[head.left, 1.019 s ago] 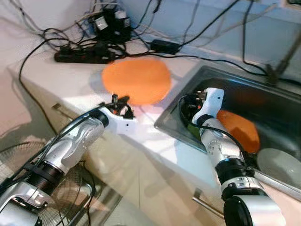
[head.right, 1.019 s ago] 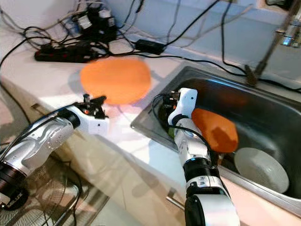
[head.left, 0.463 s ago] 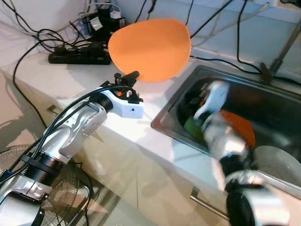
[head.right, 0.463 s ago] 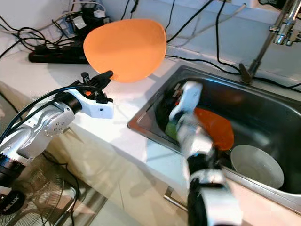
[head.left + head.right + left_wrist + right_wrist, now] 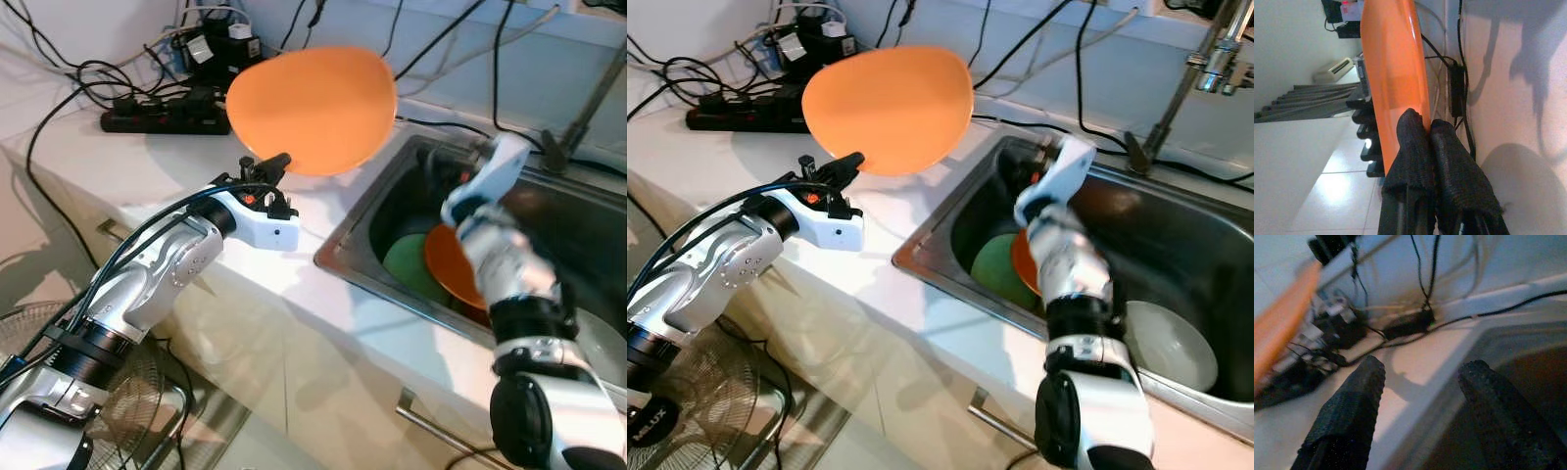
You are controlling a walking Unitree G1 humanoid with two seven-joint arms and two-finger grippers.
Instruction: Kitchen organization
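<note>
Orange plate (image 5: 312, 110): lifted clear of the countertop (image 5: 147, 162), tilted up on edge, over the counter's strip just beside the sink's left rim.
My left gripper (image 5: 277, 163): clamped on the plate's lower edge; in my left wrist view both fingers (image 5: 1415, 147) press together against the rim.
My left arm: reaches in from the counter's front edge, its white wrist housing above the front lip.
My right gripper (image 5: 1420, 382): fingers spread apart, holding nothing, raised over the sink's left end and pointing toward the back wall.
Sink (image 5: 338, 257): steel basin set into the counter's right part.
In the sink: a green plate (image 5: 409, 269) at the left end, a second orange plate (image 5: 453, 274) leaning partly over it, and a pale plate (image 5: 1176, 345) toward the front right.
Faucet (image 5: 1210, 61): stands at the sink's back edge, toward the right.
Power strip (image 5: 162, 119): black, at the counter's back left corner with a tangle of cables (image 5: 93, 73) and plugs around it.
Drawer handle (image 5: 421, 423): on the cabinet front below the sink.
Fan (image 5: 137, 392): wire guard on the floor, low beside my left arm.
</note>
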